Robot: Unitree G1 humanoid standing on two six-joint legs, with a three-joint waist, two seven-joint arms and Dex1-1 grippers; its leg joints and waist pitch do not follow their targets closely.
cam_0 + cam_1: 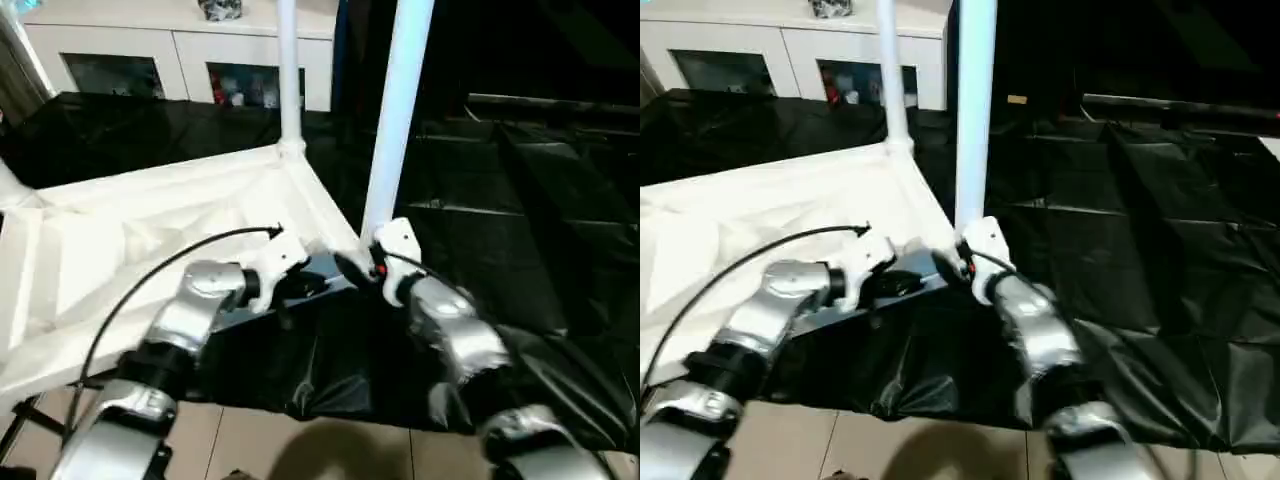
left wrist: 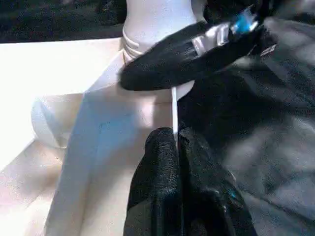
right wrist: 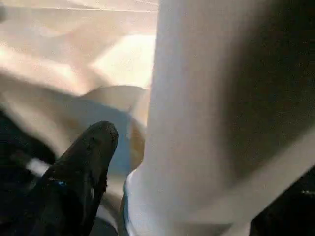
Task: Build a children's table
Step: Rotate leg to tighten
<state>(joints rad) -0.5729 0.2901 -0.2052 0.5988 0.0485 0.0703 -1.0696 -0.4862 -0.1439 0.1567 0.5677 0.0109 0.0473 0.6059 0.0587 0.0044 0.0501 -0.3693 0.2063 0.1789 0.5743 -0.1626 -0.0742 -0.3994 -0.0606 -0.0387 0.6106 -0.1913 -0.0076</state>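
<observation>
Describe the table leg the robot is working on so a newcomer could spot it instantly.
Find the upside-down white tabletop on the black sheet. Two white legs stand up from its corners on the side by that sheet. The one you want is the nearer leg, with the right gripper at its base.

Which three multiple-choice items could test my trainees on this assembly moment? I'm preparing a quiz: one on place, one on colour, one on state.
1. Where is the right gripper?
A. On the cabinet
B. At the foot of the near leg
C. On the floor

2. What colour is the sheet under the tabletop?
A. Black
B. Red
C. Yellow

3. How does the tabletop lie?
A. On its edge
B. Smooth side up
C. Ribbed underside up

Answers:
1 B: the right gripper sits where the near leg meets its corner socket.
2 A: the sheet is black.
3 C: ribs show on the tabletop, and legs point upward.
</observation>
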